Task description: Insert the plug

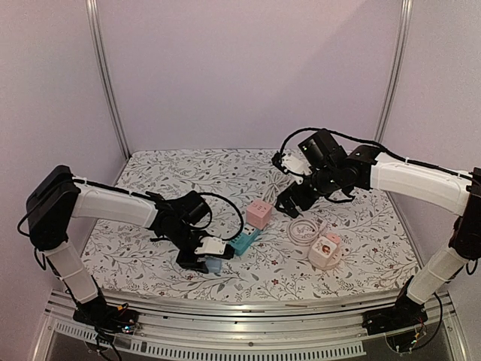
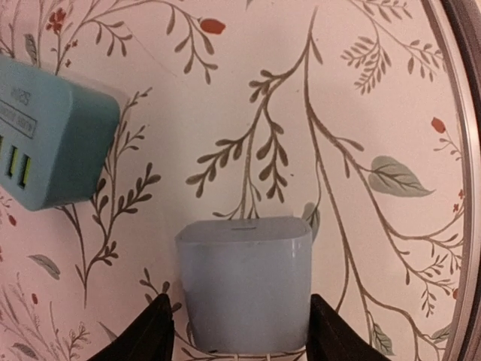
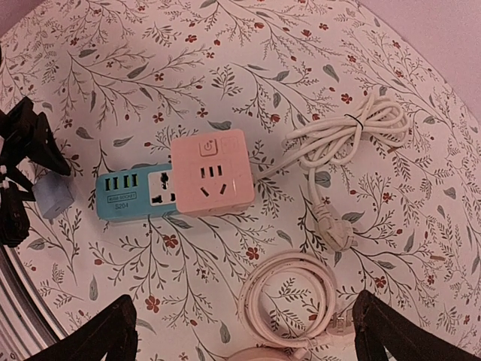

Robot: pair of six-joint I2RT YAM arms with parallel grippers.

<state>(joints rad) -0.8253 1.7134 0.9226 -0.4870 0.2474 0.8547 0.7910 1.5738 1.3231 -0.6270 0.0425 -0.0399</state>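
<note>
A pale blue plug block [image 2: 244, 282] sits between my left gripper's [image 2: 244, 335] black fingers [image 2: 159, 332], which close on its two sides low over the cloth. It also shows in the top view [image 1: 214, 265] and the right wrist view [image 3: 51, 197]. A teal power strip [image 1: 244, 242] lies just right of it, its end in the left wrist view [image 2: 52, 143]. A pink cube socket [image 3: 210, 171] sits against the strip [image 3: 131, 194]. My right gripper [image 1: 293, 201] hangs open and empty above the pink cube [image 1: 259, 214].
A coiled white cable [image 3: 293, 289] and a pink-and-white socket [image 1: 325, 250] lie on the right. A bundled white cord [image 3: 353, 131] with a three-pin plug [image 3: 334, 235] lies beyond them. The floral cloth [image 1: 173, 173] is ringed by pale walls and metal posts.
</note>
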